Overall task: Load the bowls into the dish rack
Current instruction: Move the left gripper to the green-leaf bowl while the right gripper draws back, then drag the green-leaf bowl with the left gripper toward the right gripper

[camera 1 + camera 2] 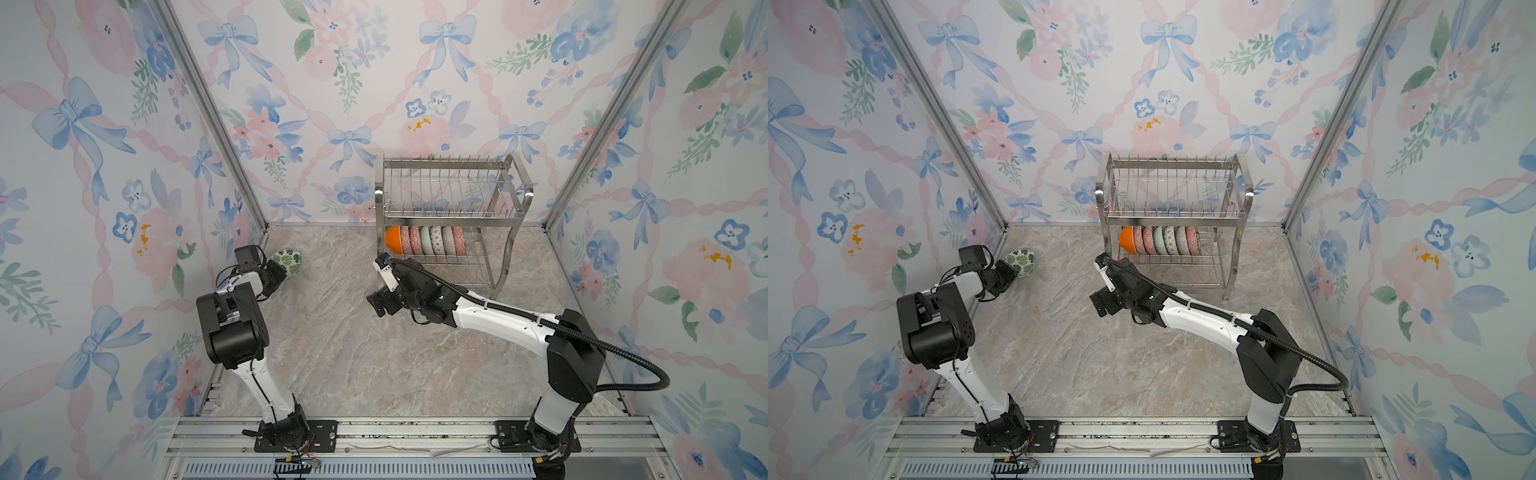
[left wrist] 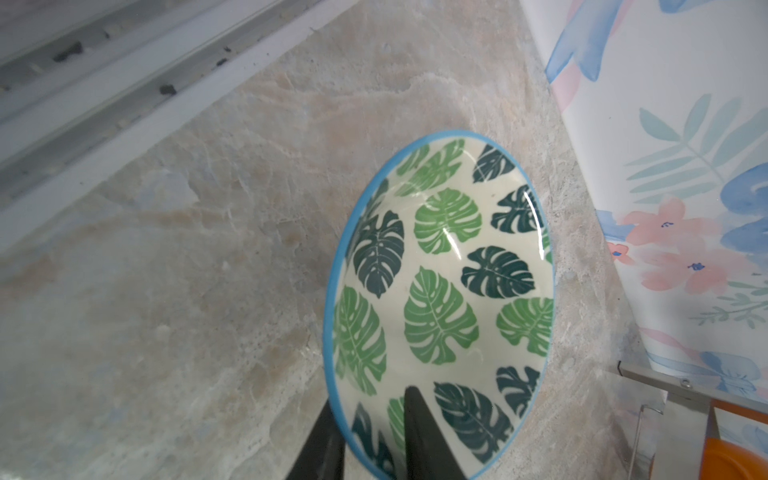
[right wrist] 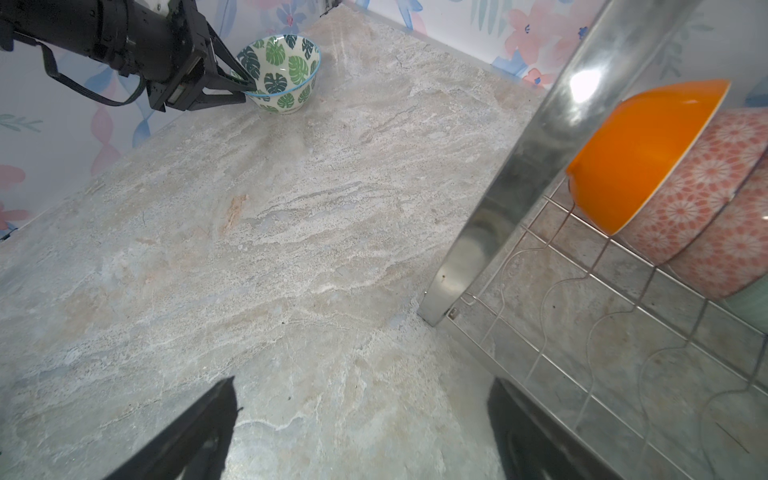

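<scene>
A bowl with green and dark leaves and a blue rim (image 1: 292,261) (image 1: 1025,262) (image 2: 444,291) (image 3: 286,70) rests on the marble table near the far left wall. My left gripper (image 1: 284,269) (image 2: 370,419) (image 3: 245,89) is closing on its near rim, one finger inside and one outside. The dish rack (image 1: 515,195) (image 1: 1237,166) stands at the back right. Its lower tier holds a row of several bowls on edge, with an orange bowl (image 1: 392,240) (image 3: 640,153) at the left end. My right gripper (image 1: 376,284) (image 3: 361,399) is open and empty, just left of the rack's front leg.
The rack's flat steel leg (image 3: 540,166) stands close beside my right gripper. Flowered walls enclose the table on three sides, and the left wall is close behind the leaf bowl. The rack's upper tier (image 1: 449,195) holds nothing that I can make out.
</scene>
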`<state>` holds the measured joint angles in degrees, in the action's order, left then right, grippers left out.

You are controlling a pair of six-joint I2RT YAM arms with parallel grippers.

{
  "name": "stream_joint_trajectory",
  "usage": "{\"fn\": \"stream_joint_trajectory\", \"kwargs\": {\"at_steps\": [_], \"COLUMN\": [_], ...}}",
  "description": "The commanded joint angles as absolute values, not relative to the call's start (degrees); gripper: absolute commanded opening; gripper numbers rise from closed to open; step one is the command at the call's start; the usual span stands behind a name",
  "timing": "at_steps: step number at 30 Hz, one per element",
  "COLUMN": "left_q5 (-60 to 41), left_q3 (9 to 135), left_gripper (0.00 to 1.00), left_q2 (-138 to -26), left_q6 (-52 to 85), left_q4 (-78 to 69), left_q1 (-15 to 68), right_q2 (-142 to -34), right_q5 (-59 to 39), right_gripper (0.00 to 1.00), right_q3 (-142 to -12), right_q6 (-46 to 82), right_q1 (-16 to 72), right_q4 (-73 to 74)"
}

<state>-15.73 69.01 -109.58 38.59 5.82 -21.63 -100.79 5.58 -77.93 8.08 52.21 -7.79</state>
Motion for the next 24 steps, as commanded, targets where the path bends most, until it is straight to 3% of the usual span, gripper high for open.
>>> {"fn": "stream_joint_trajectory", "kwargs": {"at_steps": [1,10,24], "left_q5": [-15.8,-17.2,-22.1], "left_q3": [69.3,67.1,56.6], "left_gripper": [0.16,0.0,0.0], "left_q2": [-110.4,-105.7,-90.4], "left_q6": [37.1,36.1,30.2], "left_q4": [6.5,8.3,15.6], "left_q1": [-21.5,-20.9,-14.7], "right_q2": [-97.9,-95.1,-86.0], "right_q5": [6.1,6.6,11.3], "right_gripper": [0.96,0.97,0.96], "right_q3": [-76.6,-74.7,-67.7], "right_q6": [7.9,8.5,8.0], "right_q1": [51.7,51.7,51.8], "right_q4": [-6.7,-6.6,-8.9]}}
